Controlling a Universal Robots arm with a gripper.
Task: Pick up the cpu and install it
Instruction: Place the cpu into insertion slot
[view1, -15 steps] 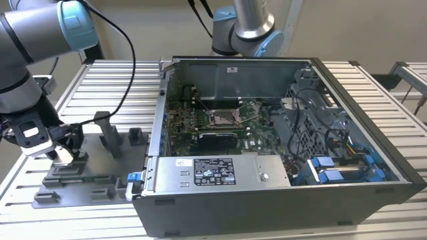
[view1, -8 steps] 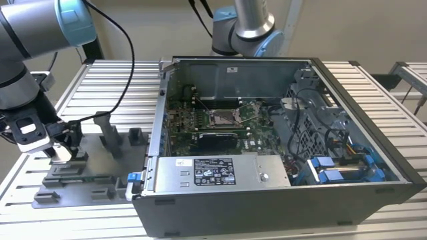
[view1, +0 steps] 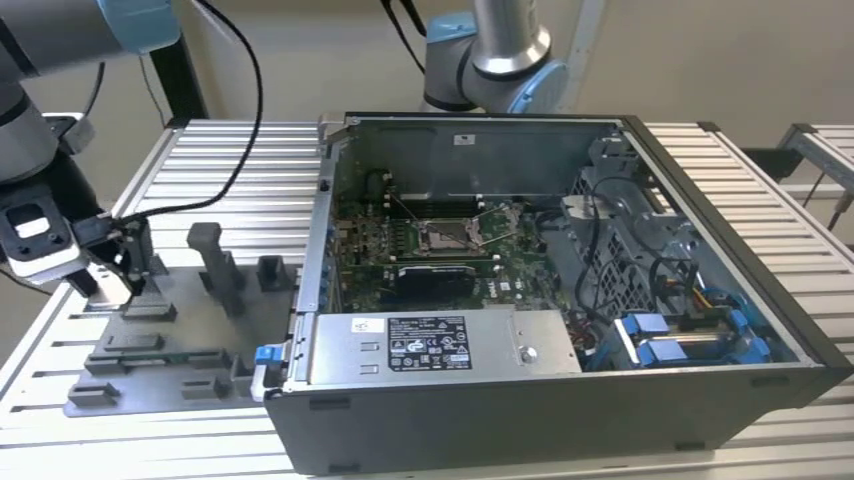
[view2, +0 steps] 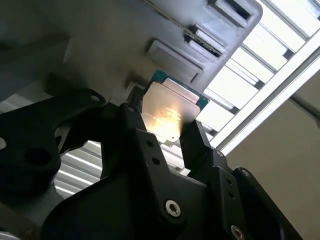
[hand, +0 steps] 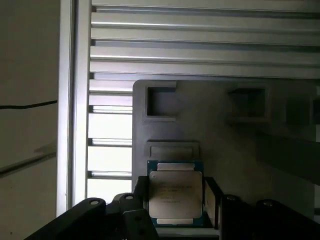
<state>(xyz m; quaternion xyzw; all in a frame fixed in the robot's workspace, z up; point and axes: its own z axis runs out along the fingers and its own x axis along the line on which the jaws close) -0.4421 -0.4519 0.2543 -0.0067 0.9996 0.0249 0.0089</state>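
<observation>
Pincer (hand: 175, 198) pinching cpu (hand: 175, 190) by two edges, over grey tray (hand: 225, 135), open computer case (view1: 534, 415) beside

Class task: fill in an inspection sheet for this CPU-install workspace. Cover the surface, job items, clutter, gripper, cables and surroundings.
Surface: slatted metal table carrying a grey tray and an open computer case.
Job's things: cpu, silvery top up, between the gripper's fingers over the tray; socket in the case shows a dark centre.
Clutter: a memory stick in the tray's slots.
Gripper: gripper shut on the cpu, fingers against two opposite edges, at the exterior view's left.
Cables: black cable looping down towards the arm; wiring inside the case.
Surroundings: second arm behind the case; plain wall.
</observation>
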